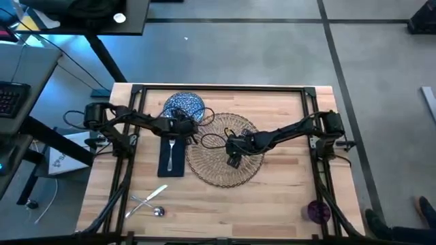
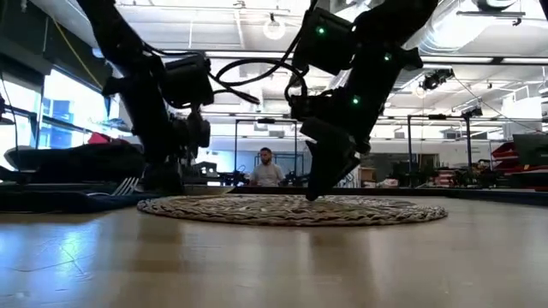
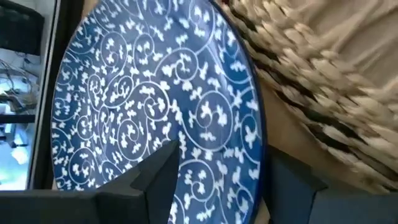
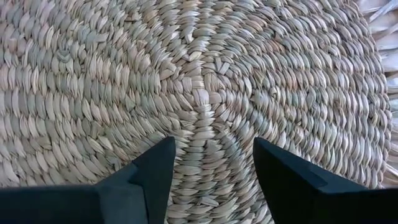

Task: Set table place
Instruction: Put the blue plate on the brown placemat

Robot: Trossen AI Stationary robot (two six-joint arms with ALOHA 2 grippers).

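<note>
Worktop [image 1: 286, 197]: light butcher-block top in a black rail frame.

Wicker placemat [image 1: 225, 153]: round, lying flat at the middle.

Blue patterned plate [image 1: 182, 105]: at the far side, just beside the placemat's far-left edge.

Navy napkin [image 1: 172, 158]: left of the placemat, a silver fork [image 1: 171, 154] lying on it.

Knife and spoon [image 1: 151, 203]: crossed, near the front left.

Purple cup [image 1: 318, 211]: front right corner, well apart from the rest.

Left hand [image 3: 217, 180]: fingers apart, straddling the plate's rim; contact cannot be told.

Right hand [image 4: 214, 171]: fingers apart, low over the placemat's centre, holding nothing.

Person [image 2: 266, 168]: seated in the room beyond.
</note>
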